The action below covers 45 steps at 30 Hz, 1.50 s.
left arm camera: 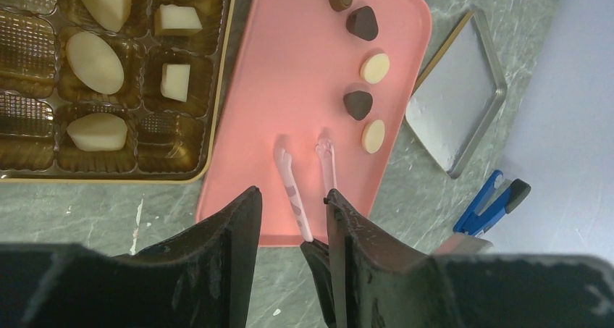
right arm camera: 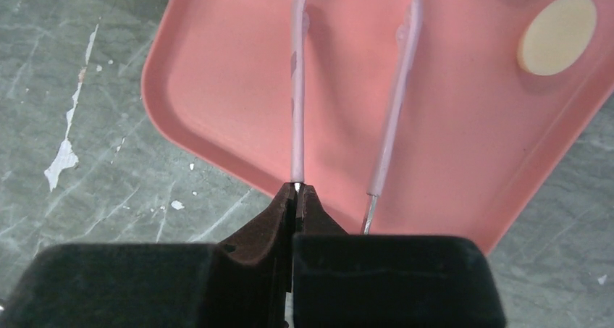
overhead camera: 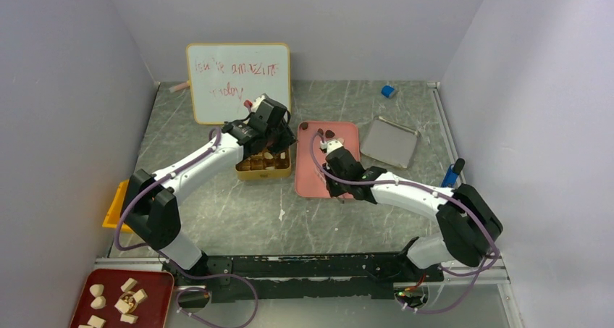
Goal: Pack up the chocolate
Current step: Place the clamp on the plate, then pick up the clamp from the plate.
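Several small chocolates, dark brown (left arm camera: 362,22) and light tan (left arm camera: 375,67), lie in a row on the far side of the pink tray (left arm camera: 289,67); they show as a small cluster in the top view (overhead camera: 324,134). My right gripper (right arm camera: 298,189) is shut on pink tongs (right arm camera: 297,89), whose two tips rest over bare tray beside a tan chocolate (right arm camera: 557,35). My left gripper (left arm camera: 293,192) is open and empty, hovering by the gold box (left arm camera: 217,125), which has pale oval and blocky pieces in its cups. In the top view the left gripper (overhead camera: 279,136) is over the box (overhead camera: 262,170).
A metal lid (overhead camera: 389,142) lies right of the pink tray (overhead camera: 347,136). A whiteboard (overhead camera: 239,82) leans at the back. A blue clip (overhead camera: 452,174) sits at the right edge, a small blue object (overhead camera: 388,91) at the back. A red tray (overhead camera: 156,281) with pale chunks is near left.
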Tool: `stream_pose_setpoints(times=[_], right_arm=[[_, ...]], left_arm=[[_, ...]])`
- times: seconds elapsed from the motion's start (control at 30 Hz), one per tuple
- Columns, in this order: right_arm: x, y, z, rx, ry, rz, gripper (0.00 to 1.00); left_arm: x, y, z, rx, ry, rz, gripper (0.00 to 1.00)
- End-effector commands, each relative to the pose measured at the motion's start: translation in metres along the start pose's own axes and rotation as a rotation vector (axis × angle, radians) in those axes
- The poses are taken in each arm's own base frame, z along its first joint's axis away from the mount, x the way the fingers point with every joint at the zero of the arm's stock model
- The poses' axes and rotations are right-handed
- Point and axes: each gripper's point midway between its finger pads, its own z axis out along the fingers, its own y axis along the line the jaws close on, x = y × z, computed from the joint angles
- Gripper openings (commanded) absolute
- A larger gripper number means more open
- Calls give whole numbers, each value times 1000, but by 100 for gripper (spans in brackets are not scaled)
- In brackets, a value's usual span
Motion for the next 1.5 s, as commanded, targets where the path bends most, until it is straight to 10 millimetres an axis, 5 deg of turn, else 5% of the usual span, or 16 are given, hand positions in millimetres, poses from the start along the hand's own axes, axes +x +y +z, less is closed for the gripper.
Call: stream_pose_setpoints(times=[0.0, 0.2, 0.57, 1.2, 1.47], right_arm=[[-12, 3, 10, 3, -59, -10, 0], [0, 0, 21, 21, -22, -25, 0], [8, -6, 27, 55, 13, -50, 33], [-48, -7, -6, 88, -93, -98, 46], [-37, -11, -3, 110, -50, -101, 63]], left_arm=[[-9, -10, -16, 43, -31, 15, 43], [-8, -8, -13, 36, -30, 17, 43], [-7, -11, -6, 34, -22, 9, 42], [-7, -15, -2, 39, -17, 2, 41], [-5, -17, 1, 37, -8, 6, 41]])
